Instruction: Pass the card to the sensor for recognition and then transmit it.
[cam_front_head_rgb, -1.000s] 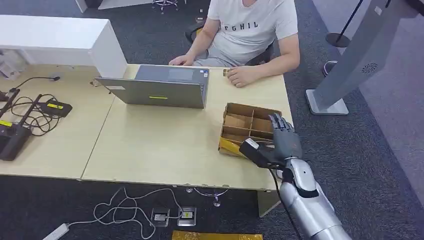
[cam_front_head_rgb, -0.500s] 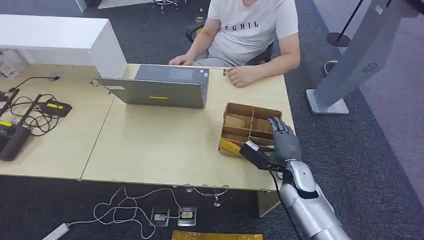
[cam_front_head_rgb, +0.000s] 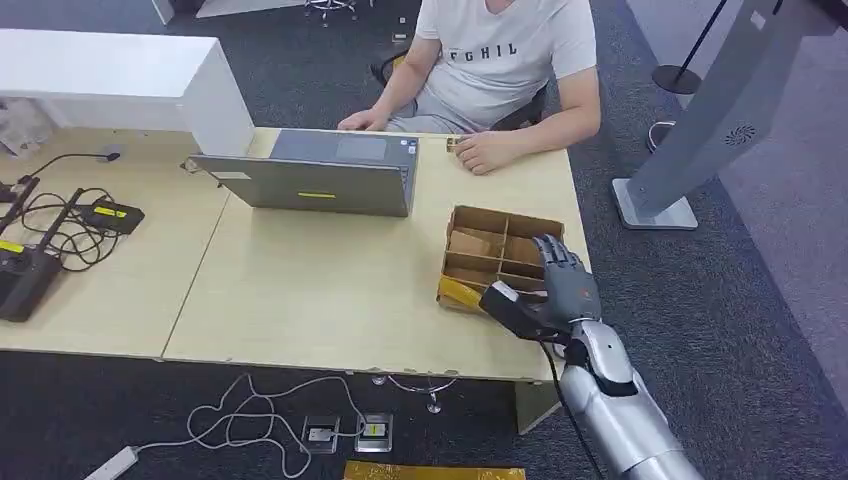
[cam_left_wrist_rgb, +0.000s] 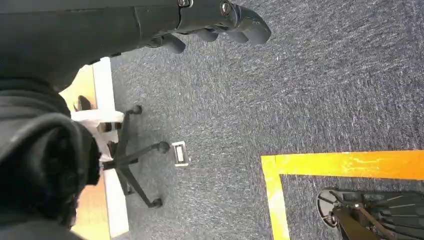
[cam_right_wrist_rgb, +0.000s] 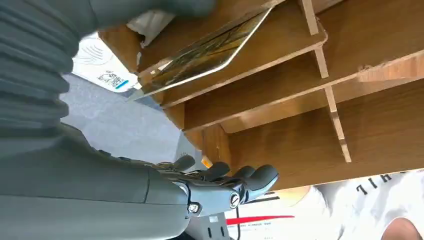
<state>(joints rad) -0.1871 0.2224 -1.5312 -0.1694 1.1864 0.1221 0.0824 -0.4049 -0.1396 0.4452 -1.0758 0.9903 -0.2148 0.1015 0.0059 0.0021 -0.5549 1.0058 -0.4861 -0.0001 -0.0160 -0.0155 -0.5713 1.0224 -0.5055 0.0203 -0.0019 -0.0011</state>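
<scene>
Hovering right hand (cam_front_head_rgb: 562, 290) with fingers (cam_right_wrist_rgb: 235, 182) spread and empty beside glossy yellow card (cam_right_wrist_rgb: 200, 52) in brown compartmented cardboard box (cam_front_head_rgb: 495, 255); pinching card edge squarely advisable.

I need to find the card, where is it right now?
In the right wrist view the card leans tilted in the wooden divider box, near the right robot hand at the table's right end.

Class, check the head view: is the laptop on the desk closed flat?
No: the laptop stands open, its lid raised toward the camera, in front of the seated person.
</scene>
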